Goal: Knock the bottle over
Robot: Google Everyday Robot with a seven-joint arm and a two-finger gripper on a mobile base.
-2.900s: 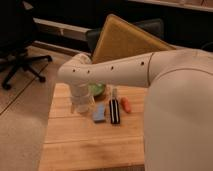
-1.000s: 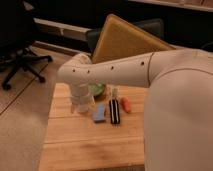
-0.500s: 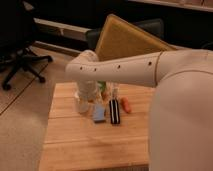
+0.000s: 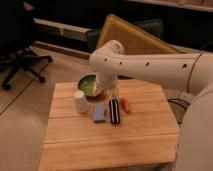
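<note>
My white arm reaches in from the right over the wooden table [image 4: 110,145]. Its wrist hangs down at the table's back middle, and the gripper [image 4: 106,91] is well above the table there, just right of the green bowl [image 4: 88,85]. A slim pale shape that looks like the bottle [image 4: 116,93] stands right beside the gripper, partly hidden by it, behind the black bar [image 4: 114,111]. I cannot tell whether the gripper touches it. The white cup [image 4: 80,101] stands upright to the left of the gripper.
A blue flat object [image 4: 99,113] lies left of the black bar and a small orange object [image 4: 125,105] lies to its right. A tan board [image 4: 135,40] leans behind the table. An office chair [image 4: 20,55] stands on the floor at the left.
The arm has swung right and up, uncovering the white cup and the green bowl. The gripper now sits further right, near the back middle of the table.
</note>
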